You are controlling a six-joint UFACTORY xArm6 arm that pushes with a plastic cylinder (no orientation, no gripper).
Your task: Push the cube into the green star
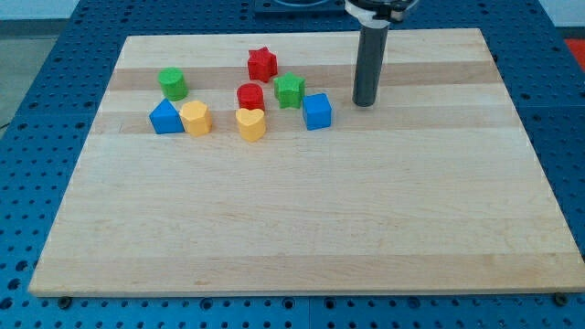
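Presently, approach step: my tip (pixel 365 102) stands on the wooden board (pixel 302 228), just to the view's right of the blue cube (pixel 317 111) and apart from it. I carry no gripper, only a rod. Touching or nearly touching the cube at its upper left is the green star (pixel 289 90). Next, I judge, I should push leftward and slightly upward. The arm above the rod is cut off at the view's top.
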